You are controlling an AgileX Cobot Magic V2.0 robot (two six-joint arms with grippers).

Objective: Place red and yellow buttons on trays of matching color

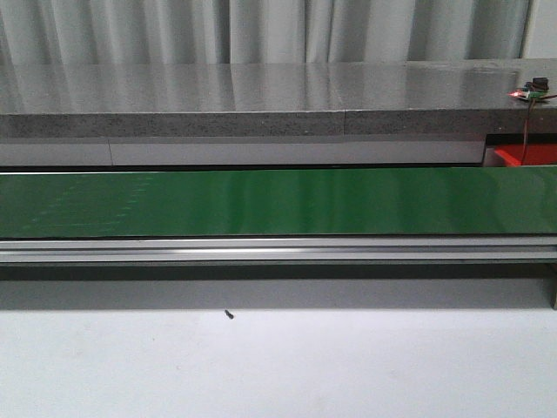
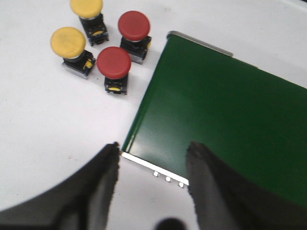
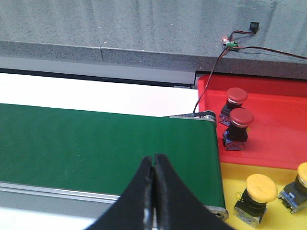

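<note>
- A pale table [image 1: 278, 366] carries a long green belt [image 1: 278, 202] in front of a grey stone ledge [image 1: 261, 87] and curtains; the belt is bare in all three views.
- Four loose buttons stand on the table beside the belt's left end: two red buttons [image 2: 114, 62] [image 2: 134, 26] and two yellow buttons [image 2: 68, 42] [image 2: 86, 5], clustered but mostly apart.
- At the belt's right end, the red tray [image 3: 268, 139] already holds two red buttons [image 3: 237, 96] [image 3: 241, 118]; despite expectations, a yellow tray [image 3: 240, 173] lies next to it with two yellow buttons [image 3: 261, 188] [image 3: 303, 172].
- The left gripper [image 2: 152, 167] hovers with jaws apart over the belt's corner, near the cluster; the right gripper [image 3: 153, 167] has its fingers pressed together, empty, above the belt.
- Likely step: the left arm picks a button. I would take the nearest red one, straddling its black base [image 2: 115, 85] below the cap, so the neighbouring yellow is not knocked over.
- Set it upright on the belt, away from the edge.
</note>
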